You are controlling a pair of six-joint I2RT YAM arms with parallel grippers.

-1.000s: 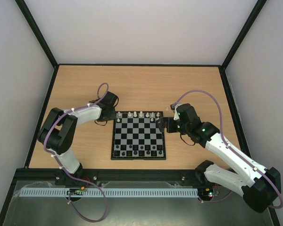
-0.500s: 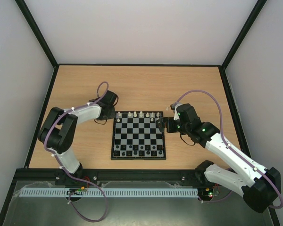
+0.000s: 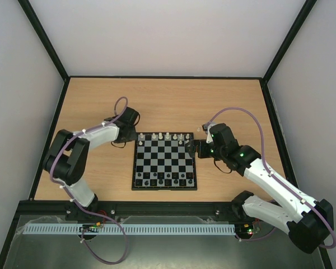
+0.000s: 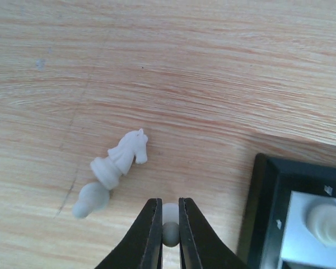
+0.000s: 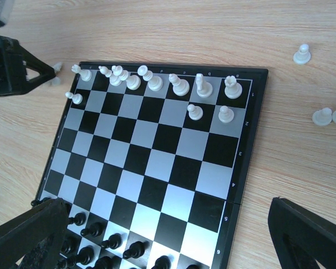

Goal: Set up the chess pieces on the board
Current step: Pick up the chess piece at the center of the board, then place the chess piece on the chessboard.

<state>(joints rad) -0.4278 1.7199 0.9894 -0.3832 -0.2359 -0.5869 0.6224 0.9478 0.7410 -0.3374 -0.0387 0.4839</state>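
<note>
Roughly halfway, we judge: the board [image 5: 248, 140] carries seven or eight white pieces [image 5: 155, 83] on its far row, with three pawns [image 5: 195, 112] in front. Three loose pawns [image 5: 301, 54] stand right of the board; a knight [image 4: 126, 157] and a fallen pawn [image 4: 89, 200] lie left of it, where the left gripper [image 4: 169, 208] pinches another pawn [image 4: 169, 223]. The right gripper [image 5: 167, 213] gapes wide over the board, empty.

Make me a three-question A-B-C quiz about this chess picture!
1. Where is the white knight? A on a black square; B on the wooden table; C inside a box.
2. How many loose white pieces sit past the board's right edge, right wrist view? A three; B one; C six.
3. The left tool is: A wide open; B out of view; C shut on a small white piece.
Answers: B, it lies on wood; A, three show there; C, it pinches the piece.
</note>
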